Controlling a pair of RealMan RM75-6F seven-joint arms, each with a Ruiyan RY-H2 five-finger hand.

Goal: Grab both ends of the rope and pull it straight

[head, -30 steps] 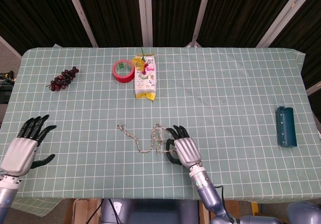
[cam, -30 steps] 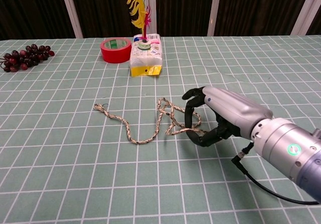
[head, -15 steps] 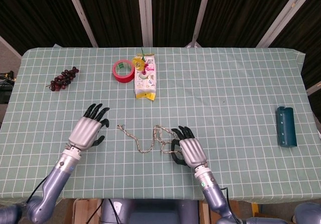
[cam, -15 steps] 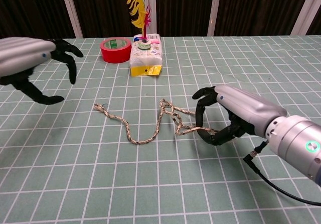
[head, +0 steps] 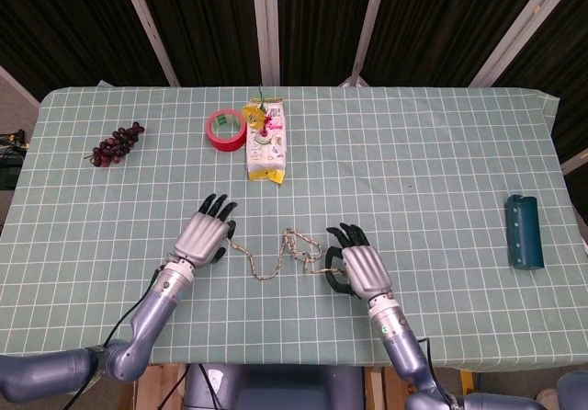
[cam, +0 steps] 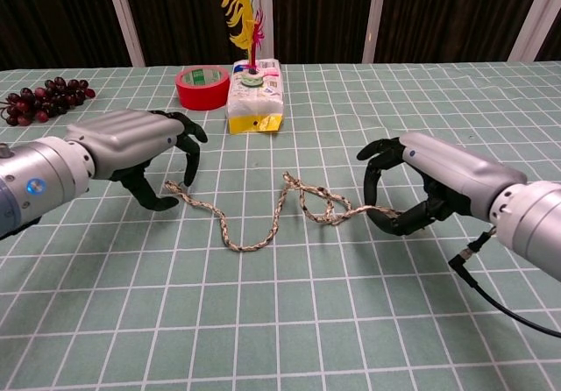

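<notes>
A braided rope [head: 264, 273] [cam: 248, 244] lies in loose bends on the green checked cloth. My left hand [head: 206, 236] [cam: 130, 145] arches over the rope's left end [cam: 173, 187], fingers and thumb apart on either side of it, not closed on it. My right hand [head: 361, 266] [cam: 436, 177] grips the rope's right end between thumb and curled fingers. From there the rope runs fairly taut to a small tangle [cam: 321, 209] in the middle. The very tip is hidden in the right hand.
At the back stand a red tape roll [head: 225, 129] [cam: 202, 87] and a yellow-white snack pack [head: 266, 148] [cam: 254, 107] with a feather on it. Dark grapes [head: 117, 143] [cam: 44, 97] lie far left. A teal box [head: 524, 232] sits near the right edge.
My left hand swept in from the table's left edge to the rope's left end. My right hand moved right with its end, loosening the coil.
</notes>
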